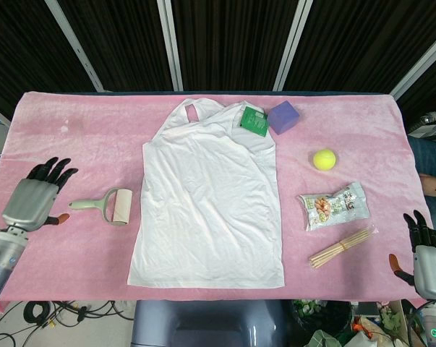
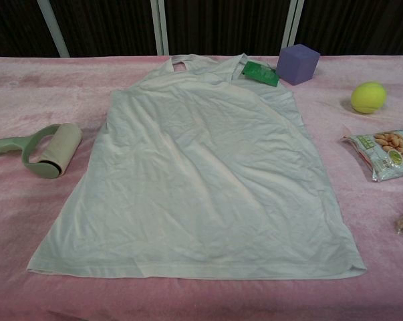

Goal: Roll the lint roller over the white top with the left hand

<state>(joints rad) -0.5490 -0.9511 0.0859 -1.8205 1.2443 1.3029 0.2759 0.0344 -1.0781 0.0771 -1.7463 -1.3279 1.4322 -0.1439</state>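
Note:
A white sleeveless top [image 1: 210, 199] [image 2: 201, 177] lies flat in the middle of the pink cloth. The pale green lint roller [image 1: 109, 207] [image 2: 41, 150] lies on the cloth just left of the top, its handle pointing left, nothing touching it. My left hand [image 1: 35, 199] hovers at the far left, fingers spread, a short way from the handle end; the chest view does not show it. At the bottom right edge my right hand [image 1: 424, 249] is open and idle.
On the top's back right shoulder lies a green packet [image 1: 254, 121], and just right of it a purple cube [image 1: 283, 116]. To the right are a yellow-green tennis ball [image 1: 324, 159], a snack bag [image 1: 335, 205] and a bundle of wooden sticks [image 1: 340, 248]. The pink table covering [image 1: 80, 130] spans the whole surface.

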